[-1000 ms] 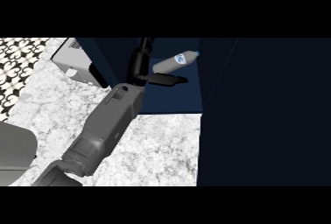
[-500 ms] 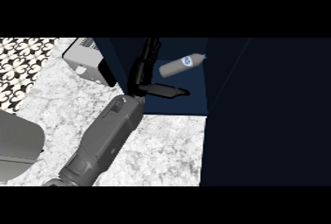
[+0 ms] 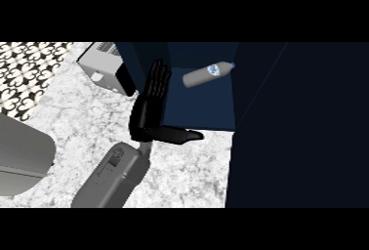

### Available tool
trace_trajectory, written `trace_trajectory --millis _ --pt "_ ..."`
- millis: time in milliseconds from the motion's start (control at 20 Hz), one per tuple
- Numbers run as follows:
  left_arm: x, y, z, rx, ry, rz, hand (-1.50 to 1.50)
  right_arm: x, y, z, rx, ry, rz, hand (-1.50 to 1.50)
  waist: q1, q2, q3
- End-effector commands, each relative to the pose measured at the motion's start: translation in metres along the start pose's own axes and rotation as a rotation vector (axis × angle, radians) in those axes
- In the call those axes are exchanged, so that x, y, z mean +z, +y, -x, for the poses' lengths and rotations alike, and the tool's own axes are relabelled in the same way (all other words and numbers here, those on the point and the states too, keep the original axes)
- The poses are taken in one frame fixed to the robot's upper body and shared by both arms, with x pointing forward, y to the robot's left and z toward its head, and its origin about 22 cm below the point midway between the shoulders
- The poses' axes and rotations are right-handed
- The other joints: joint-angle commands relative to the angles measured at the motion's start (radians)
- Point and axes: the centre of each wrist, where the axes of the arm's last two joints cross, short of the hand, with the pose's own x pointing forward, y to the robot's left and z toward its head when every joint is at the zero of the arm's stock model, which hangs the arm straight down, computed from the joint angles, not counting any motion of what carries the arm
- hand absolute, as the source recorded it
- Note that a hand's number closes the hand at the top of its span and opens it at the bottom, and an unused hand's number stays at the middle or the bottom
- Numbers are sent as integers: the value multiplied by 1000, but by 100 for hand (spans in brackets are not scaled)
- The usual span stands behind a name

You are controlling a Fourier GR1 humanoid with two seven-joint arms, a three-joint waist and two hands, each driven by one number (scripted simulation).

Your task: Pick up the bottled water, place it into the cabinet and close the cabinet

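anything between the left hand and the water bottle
Nothing visible. The left hand is open, fingers straight, just left of the water bottle, which lies on its side on the cabinet floor. Only bare blue floor shows in the gap between them.

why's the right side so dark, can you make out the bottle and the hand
Head view: the right side is near black, no detail readable. The bottled water shows pale against the dark blue cabinet; the black left hand nearly merges with it; the counter is bright.
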Motion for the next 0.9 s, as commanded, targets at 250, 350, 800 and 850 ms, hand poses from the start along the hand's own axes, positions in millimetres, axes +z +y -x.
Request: trace_trajectory --millis 250,350,800,850 --pt "89 2 -73 75 -10 12 -150 -8 4 -9 109 59 -188 150 -1 10 -2" --pt "112 4 -90 78 -22 -4 -150 2 8 -7 100 99 -259 150 -8 9 -1" --pt "171 41 -138 7 -95 -113 -150 4 45 -25 142 130 -552 150 -33 15 -3" --pt "184 44 -146 4 -87 -120 -150 3 43 -24 151 123 -555 150 -28 14 -3"
